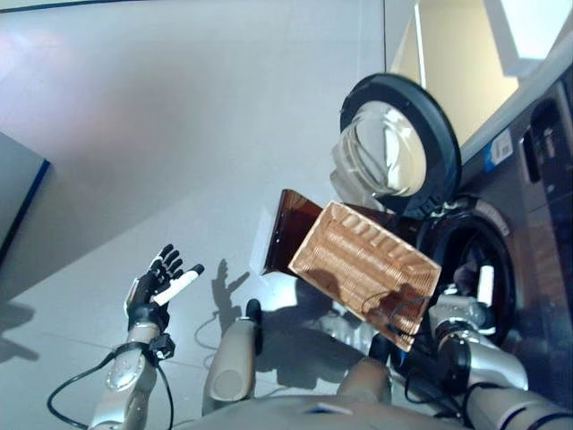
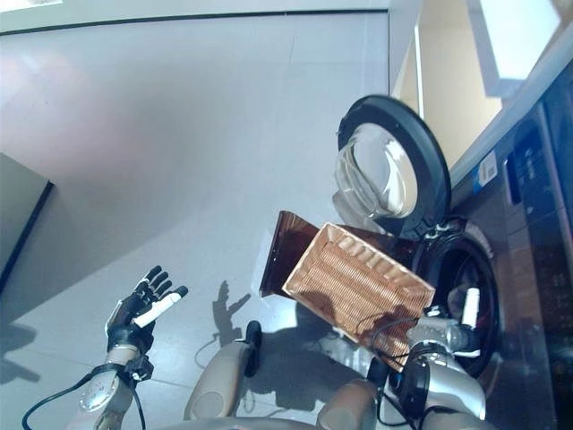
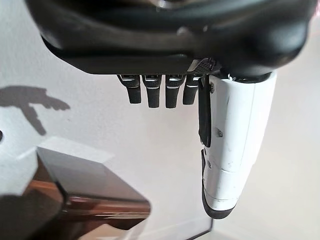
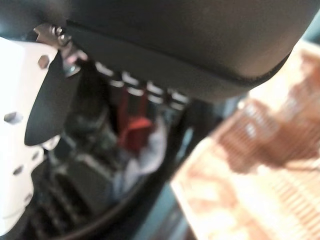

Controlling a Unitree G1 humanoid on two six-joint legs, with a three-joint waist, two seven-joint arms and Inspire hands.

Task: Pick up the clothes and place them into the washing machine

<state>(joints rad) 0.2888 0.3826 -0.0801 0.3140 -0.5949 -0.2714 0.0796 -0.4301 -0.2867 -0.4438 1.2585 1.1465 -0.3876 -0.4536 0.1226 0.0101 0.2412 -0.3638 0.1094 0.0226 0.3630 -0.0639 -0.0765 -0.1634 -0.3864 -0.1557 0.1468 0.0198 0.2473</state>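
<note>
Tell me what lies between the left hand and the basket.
Floor with shadows and a dark brown board lie between the left hand and the basket. Both eye views show this.

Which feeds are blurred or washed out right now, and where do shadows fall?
Right wrist view: blurred; basket and red cloth soft. Left wrist view: sharp fingers, shadow on the floor. Eye views: left robot hand casts a shadow; bright patch top right; glare on the door glass.
</note>
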